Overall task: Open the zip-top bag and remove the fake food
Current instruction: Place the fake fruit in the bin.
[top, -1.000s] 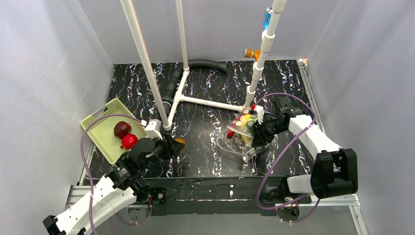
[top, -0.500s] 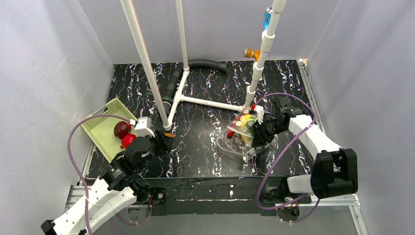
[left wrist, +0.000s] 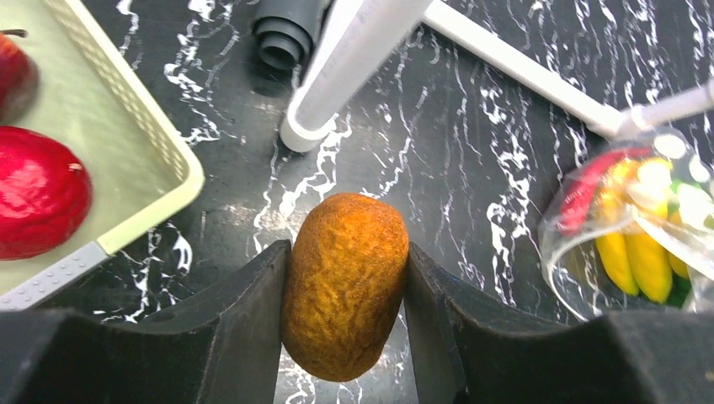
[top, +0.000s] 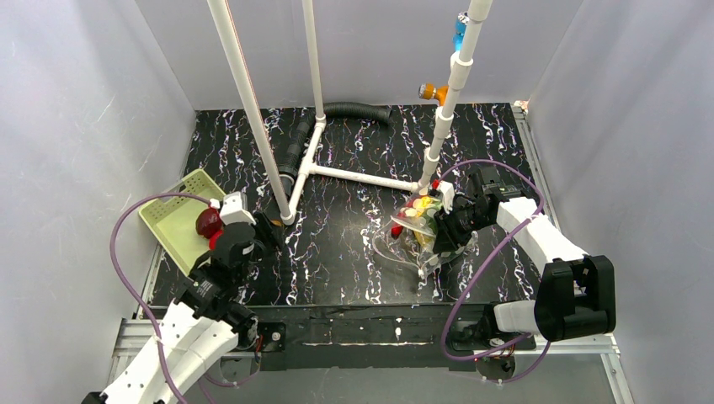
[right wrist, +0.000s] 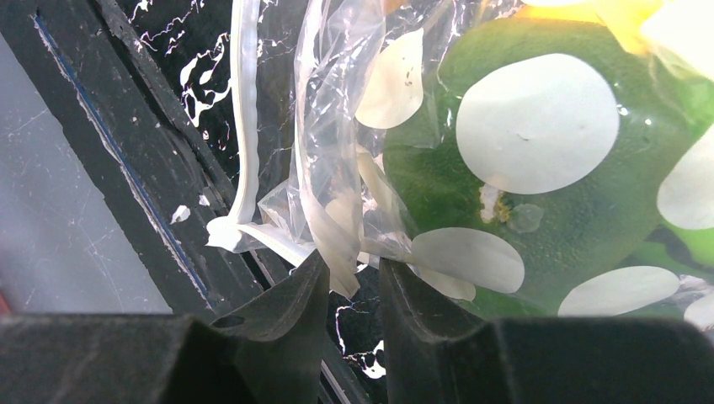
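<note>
My left gripper (top: pixel 263 231) is shut on an orange-brown oval fake food piece (left wrist: pixel 345 286) and holds it above the black table, just right of the pale green basket (top: pixel 173 220). The basket (left wrist: pixel 126 151) holds a dark red fruit (top: pixel 207 221) and a red fruit (left wrist: pixel 38 189). The zip-top bag (top: pixel 411 234) lies right of centre, its dots clear in the right wrist view (right wrist: pixel 337 126). Inside it I see a banana (left wrist: pixel 636 257), a red chili (left wrist: pixel 589 189) and a green piece (right wrist: pixel 539 185). My right gripper (right wrist: pixel 354 286) is part open at a fold of the bag's edge.
A white pipe frame (top: pixel 349 175) lies on the table, with uprights (top: pixel 253 101) rising beside the basket and behind the bag (top: pixel 450 101). One pipe foot (left wrist: pixel 307 130) stands just ahead of my left gripper. A black corrugated hose (top: pixel 354 109) lies at the back. Grey walls enclose the table.
My left arm has swung left toward the basket, carrying the orange-brown piece. The right arm and the bag have not moved.
</note>
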Robot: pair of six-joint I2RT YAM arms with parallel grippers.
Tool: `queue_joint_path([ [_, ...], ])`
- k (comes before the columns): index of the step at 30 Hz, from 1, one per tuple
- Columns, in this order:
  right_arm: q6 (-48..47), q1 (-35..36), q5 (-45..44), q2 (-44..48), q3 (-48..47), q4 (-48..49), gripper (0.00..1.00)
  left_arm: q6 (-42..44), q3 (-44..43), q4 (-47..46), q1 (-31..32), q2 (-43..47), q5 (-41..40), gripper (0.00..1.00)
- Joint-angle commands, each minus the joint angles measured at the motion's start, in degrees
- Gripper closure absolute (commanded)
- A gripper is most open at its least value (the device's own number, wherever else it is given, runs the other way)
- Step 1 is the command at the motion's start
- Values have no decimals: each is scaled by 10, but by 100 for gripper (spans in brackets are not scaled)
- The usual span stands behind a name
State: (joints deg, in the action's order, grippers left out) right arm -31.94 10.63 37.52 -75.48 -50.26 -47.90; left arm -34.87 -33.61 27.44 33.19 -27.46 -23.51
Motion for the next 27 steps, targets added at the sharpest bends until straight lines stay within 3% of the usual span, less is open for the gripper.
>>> queue_joint_path([
  [1, -9, 3, 9, 3, -19, -9, 65, 21, -25, -5, -61, -11, 32, 100],
  [16, -10, 3, 9, 1, -19, -9, 65, 48, -56, -40, -280, -95, 184, 100],
  [27, -12, 3, 9, -3, -20, -10, 65, 79, -59, -50, -360, -139, 172, 100],
])
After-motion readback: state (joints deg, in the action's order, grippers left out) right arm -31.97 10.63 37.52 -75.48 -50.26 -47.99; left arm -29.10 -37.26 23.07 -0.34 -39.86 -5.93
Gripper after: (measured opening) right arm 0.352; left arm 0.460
